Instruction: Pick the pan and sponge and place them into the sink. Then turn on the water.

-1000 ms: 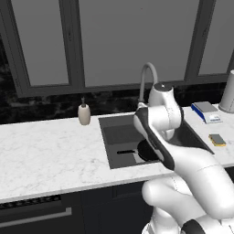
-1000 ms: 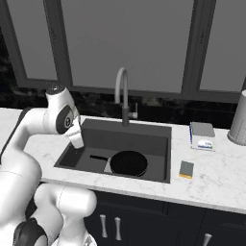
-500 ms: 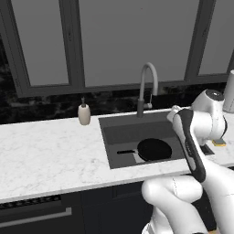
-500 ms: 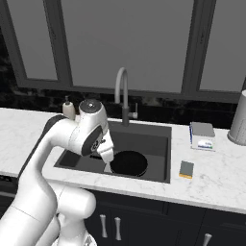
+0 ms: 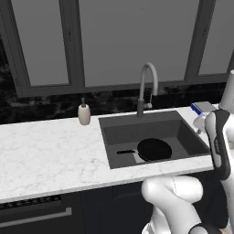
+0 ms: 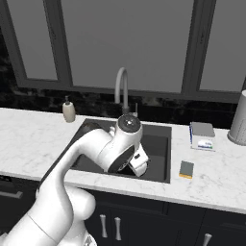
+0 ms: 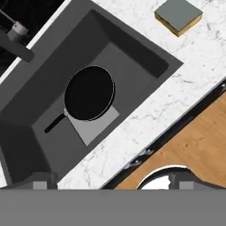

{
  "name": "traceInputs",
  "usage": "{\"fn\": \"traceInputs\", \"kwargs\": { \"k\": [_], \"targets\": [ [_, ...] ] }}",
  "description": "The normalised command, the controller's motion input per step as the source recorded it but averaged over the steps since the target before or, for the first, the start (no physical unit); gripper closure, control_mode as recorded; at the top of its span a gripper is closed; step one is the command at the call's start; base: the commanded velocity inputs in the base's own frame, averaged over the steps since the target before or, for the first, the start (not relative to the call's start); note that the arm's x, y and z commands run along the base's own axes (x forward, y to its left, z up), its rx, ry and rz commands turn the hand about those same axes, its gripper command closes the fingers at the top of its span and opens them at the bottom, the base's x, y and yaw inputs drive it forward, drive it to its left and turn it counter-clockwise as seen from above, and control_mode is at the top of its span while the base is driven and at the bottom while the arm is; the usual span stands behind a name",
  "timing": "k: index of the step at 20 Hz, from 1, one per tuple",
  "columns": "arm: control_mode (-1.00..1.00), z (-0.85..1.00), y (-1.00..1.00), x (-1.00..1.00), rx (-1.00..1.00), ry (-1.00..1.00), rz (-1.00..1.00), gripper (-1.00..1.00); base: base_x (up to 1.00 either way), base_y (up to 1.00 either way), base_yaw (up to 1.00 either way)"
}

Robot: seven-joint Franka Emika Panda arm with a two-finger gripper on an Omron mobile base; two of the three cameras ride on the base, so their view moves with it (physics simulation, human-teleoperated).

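Marble counter [image 6: 29, 139] — sponge [image 6: 186, 169] lies right of the gripper [image 6: 139, 166].

Arm bent rightward; pincer [image 7: 110, 184] tips apart, empty.

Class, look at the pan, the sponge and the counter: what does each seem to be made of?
Pan: probably matte black coated metal; uniform, no shine.
Sponge: likely yellow foam under a grey-green scouring layer.
Counter: seemingly polished white marble; grey veining.
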Motion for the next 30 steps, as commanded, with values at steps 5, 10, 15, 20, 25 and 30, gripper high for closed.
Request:
{"fn": "traceInputs", "kwargs": {
  "k": [5, 10, 15, 20, 25, 30],
  "targets": [
    [-1.00, 0.00, -0.70, 0.00, -0.02, 0.00, 0.29, -1.00, 0.00, 0.00, 0.00],
    [-1.00, -0.22, -0.58, 0.25, -0.01, 0.00, 0.27, -1.00, 0.00, 0.00, 0.00],
    [-1.00, -0.28, -0.35, 0.39, -0.06, 0.02, 0.20, -1.00, 0.00, 0.00, 0.00],
    [-1.00, -0.39, -0.11, 0.51, -0.19, 0.12, 0.05, -1.00, 0.00, 0.00, 0.00],
    [-1.00, -0.25, -0.13, 0.42, -0.17, 0.12, 0.00, -1.00, 0.00, 0.00, 0.00],
    [-1.00, -0.10, -0.29, 0.23, -0.03, 0.03, 0.01, -1.00, 0.00, 0.00, 0.00]
  ]
}}
